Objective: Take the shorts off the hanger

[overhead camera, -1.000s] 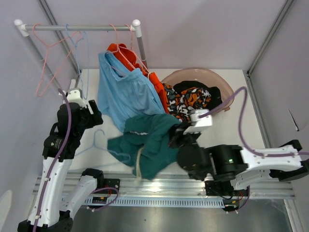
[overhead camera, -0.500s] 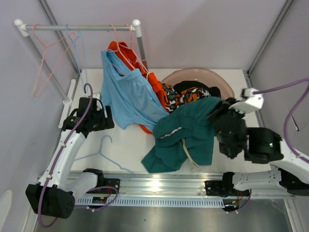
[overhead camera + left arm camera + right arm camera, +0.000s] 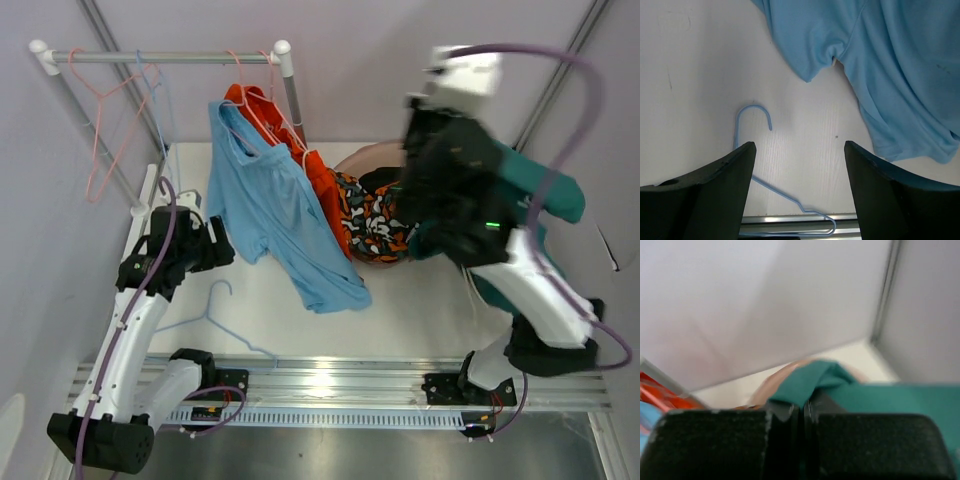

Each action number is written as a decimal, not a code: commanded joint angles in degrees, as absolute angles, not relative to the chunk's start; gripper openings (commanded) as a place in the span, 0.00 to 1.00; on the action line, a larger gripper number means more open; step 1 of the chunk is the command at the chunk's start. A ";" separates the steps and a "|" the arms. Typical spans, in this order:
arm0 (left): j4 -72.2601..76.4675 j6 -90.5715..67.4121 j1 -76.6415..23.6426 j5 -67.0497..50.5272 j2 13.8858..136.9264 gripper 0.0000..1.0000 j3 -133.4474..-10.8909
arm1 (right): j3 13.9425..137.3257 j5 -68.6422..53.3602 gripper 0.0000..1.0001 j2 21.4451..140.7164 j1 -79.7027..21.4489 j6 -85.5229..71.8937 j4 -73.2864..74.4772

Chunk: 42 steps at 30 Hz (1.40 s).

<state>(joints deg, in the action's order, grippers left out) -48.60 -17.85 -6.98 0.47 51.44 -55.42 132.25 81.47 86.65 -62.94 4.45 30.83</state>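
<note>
Light blue shorts (image 3: 270, 200) hang from a hanger on the rail (image 3: 160, 57), their hem trailing onto the table; the left wrist view shows them (image 3: 900, 75) too. Bright orange shorts (image 3: 322, 185) hang right behind them. My right gripper (image 3: 804, 412) is shut on a fold of the teal shorts (image 3: 812, 380). The right arm is raised high over the basin, and the teal shorts (image 3: 545, 190) drape off its far side. Patterned shorts (image 3: 375, 225) and black shorts (image 3: 385, 180) lie in the pink basin (image 3: 400, 155). Left of the light blue shorts, my left gripper (image 3: 215, 245) stands open and empty above the table (image 3: 800, 145).
A bare blue hanger (image 3: 215, 315) lies on the table under the left gripper, also seen in the left wrist view (image 3: 752, 120). An empty pink hanger and an empty blue one dangle at the rail's left end. Walls close in on three sides.
My right arm has swung up and back from the table's right side, carrying the teal shorts high above the basin. The light blue shorts now hang free. The left gripper has barely moved.
</note>
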 commanded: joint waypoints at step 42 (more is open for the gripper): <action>-43.15 -36.75 -1.25 9.23 61.95 0.94 -44.82 | 64.44 3.52 0.80 78.33 -18.72 -15.20 2.29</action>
